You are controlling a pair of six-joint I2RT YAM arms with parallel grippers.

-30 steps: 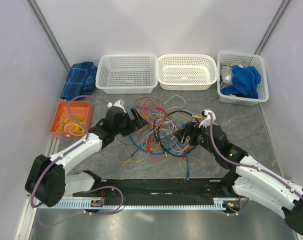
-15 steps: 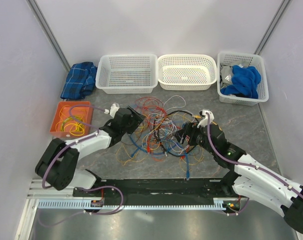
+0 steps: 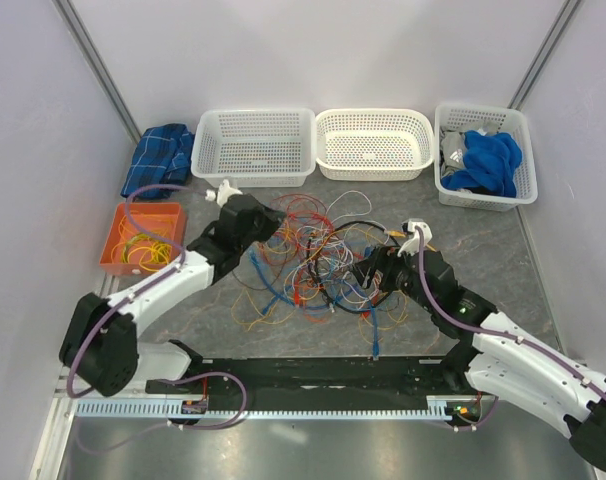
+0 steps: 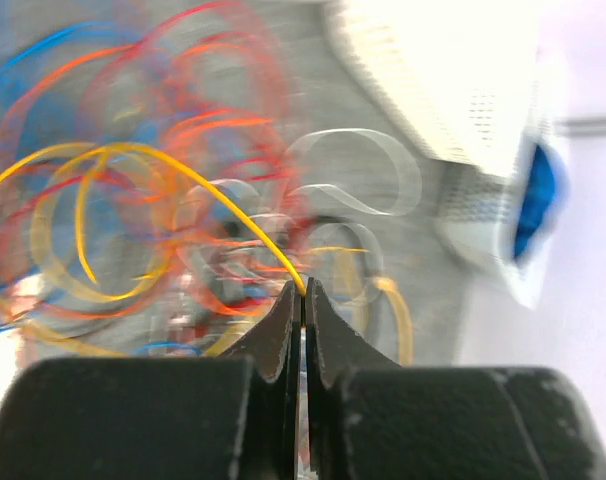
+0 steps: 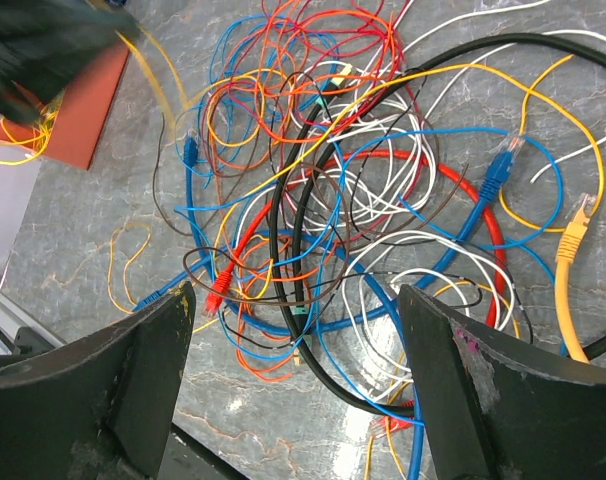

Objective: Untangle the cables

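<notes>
Two black fingers (image 4: 273, 340) of the left gripper (image 4: 303, 292) are pressed together, and a thin yellow wire (image 4: 229, 208) is pinched at their tips. The wire arcs up and away to the left over a blurred mass of red, orange and blue strands. From above, this gripper (image 3: 273, 222) sits at the upper left edge of the cables (image 3: 318, 260), which lie in a loose heap in the middle of the grey marbled table (image 3: 483, 240), between the two arms.

The right gripper (image 5: 295, 292) has its fingers spread wide apart with nothing clamped. It hangs over the right side of the heap (image 5: 333, 200), where blue, white, red, orange and yellow wires cross a thicker black loop (image 5: 274, 235).

Left of the heap, an orange tray (image 3: 111, 245) holds a few coiled yellow wires. Along the back wall stand three white baskets (image 3: 253, 178). The rightmost one holds a blue cloth (image 3: 488, 158). A blue checked cloth (image 3: 158, 158) lies in the back left corner.
</notes>
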